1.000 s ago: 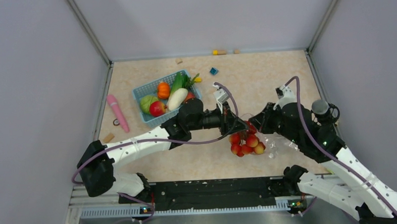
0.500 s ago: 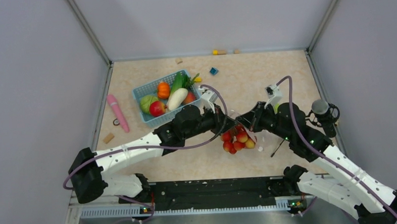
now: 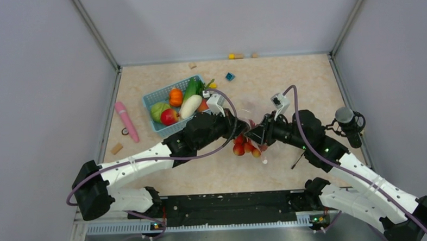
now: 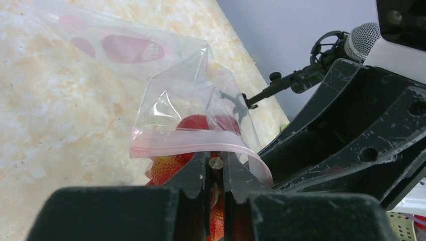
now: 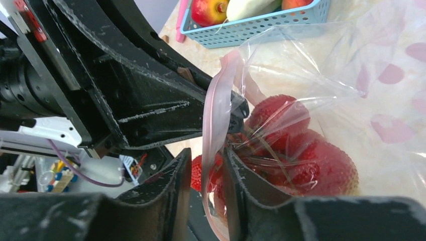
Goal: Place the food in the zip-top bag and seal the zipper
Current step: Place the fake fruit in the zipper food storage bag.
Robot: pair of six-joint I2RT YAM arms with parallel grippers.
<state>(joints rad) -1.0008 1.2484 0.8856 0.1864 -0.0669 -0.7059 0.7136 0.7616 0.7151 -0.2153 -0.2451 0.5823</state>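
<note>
The zip-top bag [image 4: 186,95] was held above the surface [image 3: 291,76] at the centre of the top view, between the two arms. The bunch of cherries [image 5: 301,155] sat inside the bag, below its mouth.

Left gripper [image 4: 215,161]: the fingers were clenched on the stems of the cherries, with the pale pink strip passing across their tips. In the left wrist view the clear film rose in a crumpled peak above the strip.

Right gripper [image 5: 206,159]: the fingers stood parted, with a visible gap between them. The zipper ran through that gap. The strip curved upward from the fingers towards the upper centre of the right wrist view. Red fruit showed through the gap.

In the top view the two grippers met almost tip to tip, the cherries hanging just below them.

The light blue basket [image 3: 150,100] stood at the upper left of the surface. It held the white radish [image 3: 190,106], the green leafy vegetable [image 3: 193,87], an orange fruit [image 3: 175,96], a red fruit [image 3: 169,117] and a green fruit [image 3: 157,110]. A pink stick toy [image 3: 126,120] lay left of the basket, apart from it.
</note>
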